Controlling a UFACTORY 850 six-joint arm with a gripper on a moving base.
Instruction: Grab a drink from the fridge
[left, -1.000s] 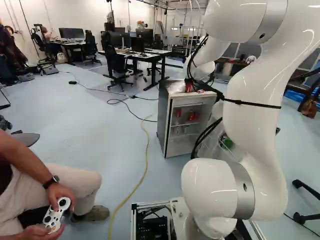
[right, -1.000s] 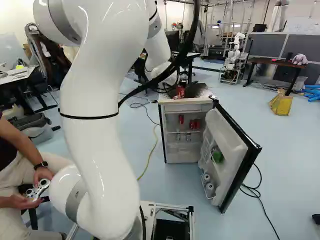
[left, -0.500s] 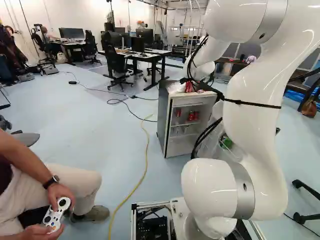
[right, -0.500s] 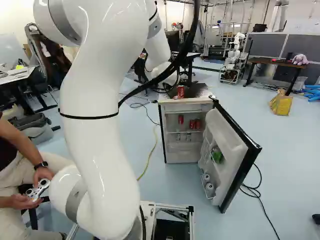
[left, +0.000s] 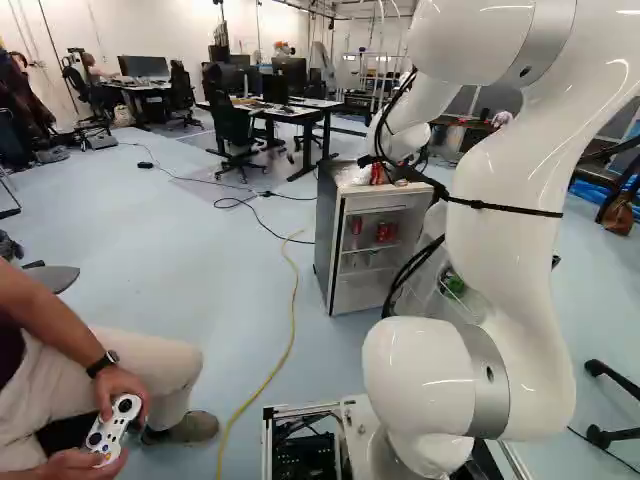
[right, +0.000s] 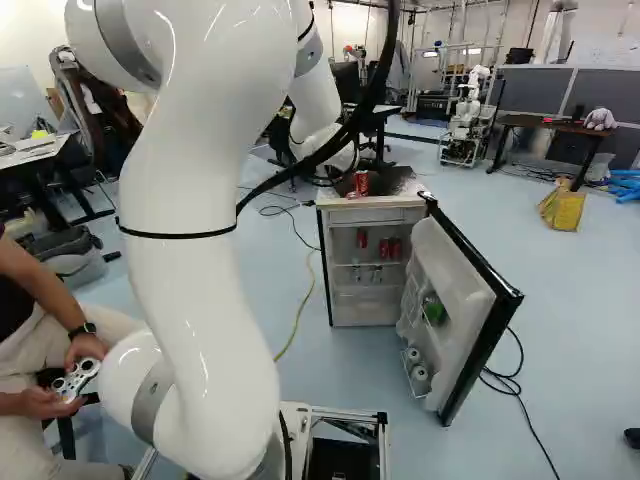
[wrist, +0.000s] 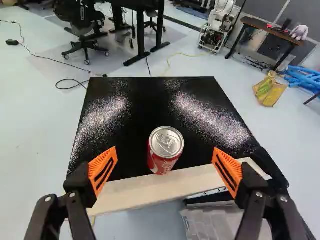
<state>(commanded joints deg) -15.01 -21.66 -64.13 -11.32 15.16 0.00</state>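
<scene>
Red can (wrist: 161, 164) is found upright on the black top (wrist: 147, 105) of the fridge, by its pale front edge (wrist: 137, 192). From left to right in the right base view, the white arm (right: 195, 290) is seen first, extended toward the fridge (right: 364, 303); next the can is seen up on top, with more red cans (right: 390, 248) kept on a shelf below; at the right the door (right: 462, 300) is swung open, pale cans (right: 419, 373) held low in its rack. In the wrist view the gripper (wrist: 165, 149) is seen released, its fingers spread wide with the can between them and a gap on either side; nothing is grasped. As this drink is outside the cold compartment, the step is judged to be either lining up for a grasp or backing off after setting down; which, cannot be told. For a grasp, the can should be centred and pinched evenly, without being tipped over the edge; for a release, a straight retreat is called for
</scene>
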